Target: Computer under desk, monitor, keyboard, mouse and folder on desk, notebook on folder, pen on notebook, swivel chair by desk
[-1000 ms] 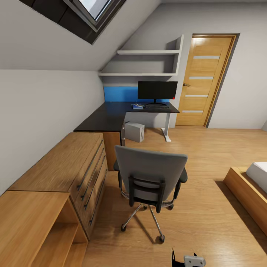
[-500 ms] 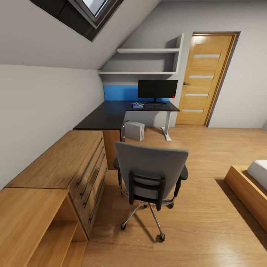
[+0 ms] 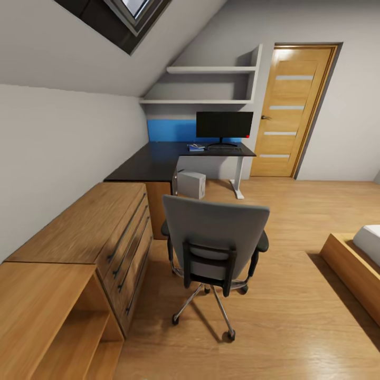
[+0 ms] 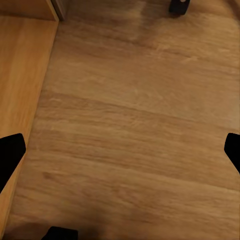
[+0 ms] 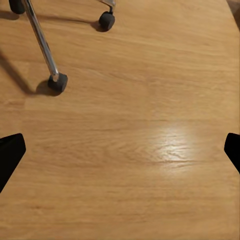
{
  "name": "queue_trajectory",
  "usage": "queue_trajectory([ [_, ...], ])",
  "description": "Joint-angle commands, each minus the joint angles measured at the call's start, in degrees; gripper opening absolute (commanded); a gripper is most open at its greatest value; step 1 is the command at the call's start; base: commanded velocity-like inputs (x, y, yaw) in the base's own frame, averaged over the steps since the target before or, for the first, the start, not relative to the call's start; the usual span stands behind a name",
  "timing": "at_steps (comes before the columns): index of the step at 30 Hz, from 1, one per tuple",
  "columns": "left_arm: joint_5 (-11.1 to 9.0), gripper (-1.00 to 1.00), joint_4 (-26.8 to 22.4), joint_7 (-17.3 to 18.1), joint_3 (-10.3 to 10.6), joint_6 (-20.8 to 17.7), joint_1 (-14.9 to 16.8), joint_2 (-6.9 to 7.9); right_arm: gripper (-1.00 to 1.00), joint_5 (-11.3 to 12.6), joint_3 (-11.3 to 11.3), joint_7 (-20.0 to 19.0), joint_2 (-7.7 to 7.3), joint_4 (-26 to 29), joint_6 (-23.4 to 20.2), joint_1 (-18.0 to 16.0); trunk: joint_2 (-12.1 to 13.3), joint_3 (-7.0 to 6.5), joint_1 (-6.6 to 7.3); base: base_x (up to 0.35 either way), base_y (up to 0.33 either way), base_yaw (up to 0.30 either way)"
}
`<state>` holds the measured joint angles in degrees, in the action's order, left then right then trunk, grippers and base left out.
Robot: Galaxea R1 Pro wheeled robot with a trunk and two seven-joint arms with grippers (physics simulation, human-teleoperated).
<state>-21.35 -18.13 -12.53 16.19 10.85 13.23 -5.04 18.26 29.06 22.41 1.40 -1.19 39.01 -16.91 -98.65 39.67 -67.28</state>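
The grey swivel chair point(image 3: 214, 240) stands on the plank floor with its back toward me, a short way from the desk point(image 3: 150, 163). On the black desk top, the monitor point(image 3: 224, 125) stands at the far end with the keyboard point(image 3: 224, 149) in front of it. Left of the keyboard lies a flat blue thing, apparently the folder point(image 3: 195, 148); what lies on it is too small to tell. The grey computer point(image 3: 191, 184) sits on the floor under the desk. My left gripper point(image 4: 120, 150) and right gripper point(image 5: 120, 150) both hang open over bare floor, holding nothing.
A long wooden dresser point(image 3: 89, 232) lines the left wall, and its edge point(image 4: 20, 75) lies close to the left gripper. Chair castors point(image 5: 57, 82) stand near the right gripper. A wooden bed frame point(image 3: 351, 269) sits at right and a door point(image 3: 287, 111) beyond the desk.
The head view has shifted a little, so the chair looks slightly nearer. The gripper part seen at the bottom edge one second ago has left that view.
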Motion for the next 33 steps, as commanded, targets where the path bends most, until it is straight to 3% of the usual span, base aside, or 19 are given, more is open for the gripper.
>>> queue_trajectory([
  [1, -0.42, 1.0, 0.02, -0.38, 0.5, 0.22, 0.04, 0.03, 1.0, 0.26, 0.49, 0.24, 0.03, -0.13, 0.17, -0.05, -0.44, 0.24, -0.22, 0.0, 0.0, 0.0],
  [33, -0.52, 1.0, 0.02, -0.39, 0.44, 0.06, 0.04, 0.09, 1.0, 0.24, 0.56, 0.27, 0.19, -0.13, 0.16, -0.05, -13.27, 5.98, -7.25, 0.0, 0.0, 0.0],
])
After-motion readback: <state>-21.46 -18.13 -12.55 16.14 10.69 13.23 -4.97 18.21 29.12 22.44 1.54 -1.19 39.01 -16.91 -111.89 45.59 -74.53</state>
